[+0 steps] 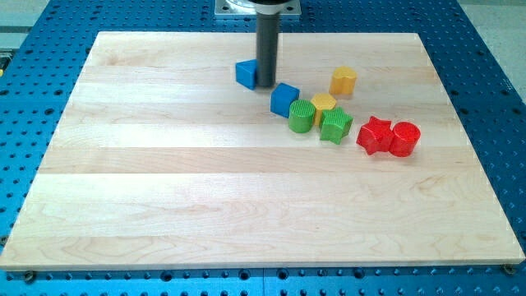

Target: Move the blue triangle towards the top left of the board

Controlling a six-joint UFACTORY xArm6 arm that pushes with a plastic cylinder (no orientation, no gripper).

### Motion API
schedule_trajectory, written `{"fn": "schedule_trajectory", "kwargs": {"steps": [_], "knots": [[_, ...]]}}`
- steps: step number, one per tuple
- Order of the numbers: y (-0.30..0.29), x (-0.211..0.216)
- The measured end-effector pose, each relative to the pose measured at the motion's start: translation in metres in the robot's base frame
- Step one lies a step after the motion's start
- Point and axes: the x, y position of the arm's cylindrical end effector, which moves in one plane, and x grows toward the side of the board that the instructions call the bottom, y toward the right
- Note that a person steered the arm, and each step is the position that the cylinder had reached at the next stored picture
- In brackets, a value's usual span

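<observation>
The blue triangle (246, 73) lies on the wooden board (164, 181) near the view's top, a little left of centre. My tip (266, 84) stands right against the triangle's right side, and the dark rod hides part of that side. A blue cube (284, 99) sits just to the lower right of my tip, apart from the triangle.
Right of the blue cube lies a cluster: a green cylinder (302, 116), a yellow block (324, 104) and a green block (336, 125). A yellow block (343, 80) sits further up. A red star (374, 135) and a red cylinder (404, 138) lie at the right.
</observation>
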Motion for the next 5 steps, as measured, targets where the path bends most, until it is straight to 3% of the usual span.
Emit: {"fn": "schedule_trajectory", "kwargs": {"steps": [1, 3, 5], "knots": [[0.038, 0.016], [-0.046, -0.016], [-0.06, -0.059]]}}
